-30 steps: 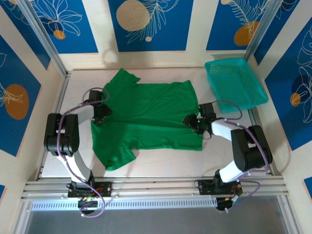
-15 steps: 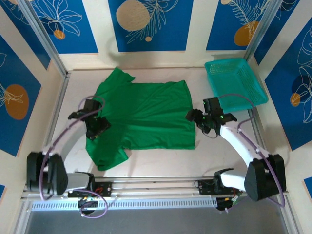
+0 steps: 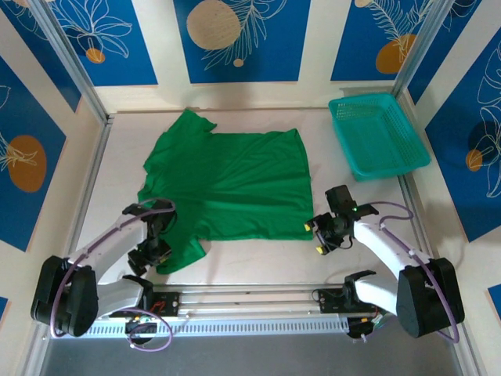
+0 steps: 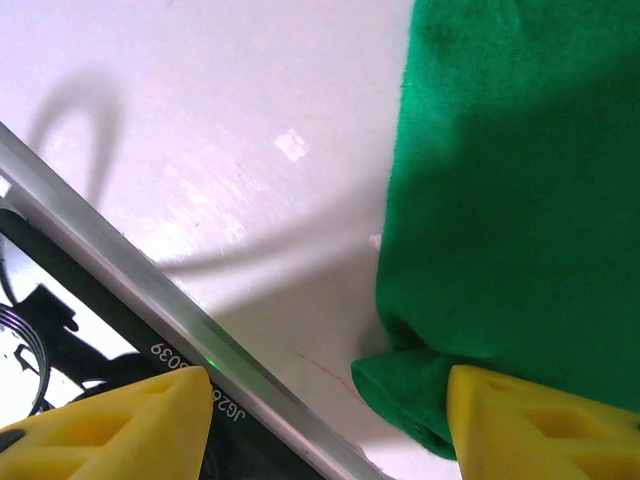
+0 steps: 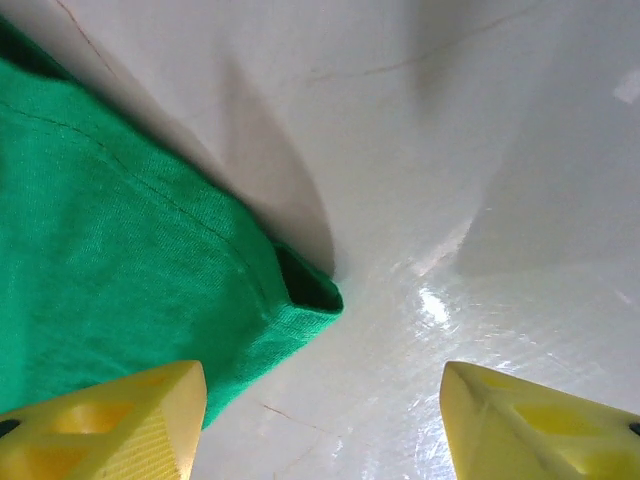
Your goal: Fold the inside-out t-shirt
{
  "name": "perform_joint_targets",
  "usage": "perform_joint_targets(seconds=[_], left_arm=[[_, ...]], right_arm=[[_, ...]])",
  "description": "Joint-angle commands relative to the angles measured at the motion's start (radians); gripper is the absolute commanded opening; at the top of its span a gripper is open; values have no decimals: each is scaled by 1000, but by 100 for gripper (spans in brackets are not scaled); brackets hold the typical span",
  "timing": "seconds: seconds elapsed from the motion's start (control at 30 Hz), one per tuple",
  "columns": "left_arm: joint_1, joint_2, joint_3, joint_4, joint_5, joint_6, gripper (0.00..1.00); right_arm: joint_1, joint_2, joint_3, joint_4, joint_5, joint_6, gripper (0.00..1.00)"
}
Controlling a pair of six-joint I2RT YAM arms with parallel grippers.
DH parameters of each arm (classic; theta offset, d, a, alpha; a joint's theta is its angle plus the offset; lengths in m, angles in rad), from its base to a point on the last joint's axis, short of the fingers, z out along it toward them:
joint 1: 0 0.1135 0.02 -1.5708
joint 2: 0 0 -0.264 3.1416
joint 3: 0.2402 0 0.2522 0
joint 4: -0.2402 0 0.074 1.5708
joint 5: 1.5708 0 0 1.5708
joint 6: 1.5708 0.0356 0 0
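Green t-shirt (image 3: 235, 180) — one, spread out | teal basket (image 3: 378, 133) — one

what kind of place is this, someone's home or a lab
Probably a robot lab cell, not a home: left arm and right arm bolted to a metal rail, a white table, blue printed panels walling it in.

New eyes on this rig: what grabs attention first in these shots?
The bright green t-shirt lies spread flat across the middle of the table, sleeves left, hem right. The left gripper sits low at its near sleeve and the right gripper at its near hem corner, yellow fingers apart, holding nothing. A teal mesh basket sits at the far right corner.
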Motion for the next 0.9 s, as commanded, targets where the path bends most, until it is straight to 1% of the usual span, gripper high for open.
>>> perform_joint_targets(seconds=[0.0,0.07,0.13,0.2,0.3,0.33,0.37,0.43,0.5,0.53,0.57,0.6,0.63,0.67,0.7,0.77,0.83,0.87], left_arm=[[-1,-43,-48,22,83,-69,63],[-2,-32,-82,86,132,-110,62],[-4,-18,-68,128,138,-98,62],[-5,-20,-53,141,140,-110,62],[-5,-25,-94,219,190,-145,60],[-5,-15,-110,245,224,-162,58],[-5,0,-123,271,266,-183,55],[-10,26,-131,284,305,-211,50],[-20,34,-131,275,288,-234,47],[-20,34,-132,271,272,-237,46],[-21,34,-133,272,252,-236,44],[-20,39,-132,277,238,-232,40],[-19,46,-135,284,232,-229,28],[-17,53,-143,298,239,-229,9],[-10,58,-160,320,263,-234,0],[-6,45,-179,344,293,-233,0],[-4,3,-144,244,255,-232,0],[-4,-32,-106,151,215,-225,0]], right_arm=[[14,29,1,25,25,81,64],[19,68,5,58,30,80,64],[28,115,22,68,34,89,65],[46,163,35,81,22,120,70],[63,236,36,123,3,160,71],[59,255,36,134,-4,173,68],[57,273,34,149,-14,183,57],[63,292,30,185,-27,196,30],[75,295,30,188,-9,217,14],[80,293,30,185,5,225,10],[84,289,29,182,17,229,1],[86,280,27,174,24,237,0],[87,271,27,165,31,244,0],[89,260,25,154,38,253,0],[91,242,25,133,55,263,0],[90,199,25,80,101,272,0],[86,146,31,8,152,273,0],[85,118,38,-41,180,262,0]])
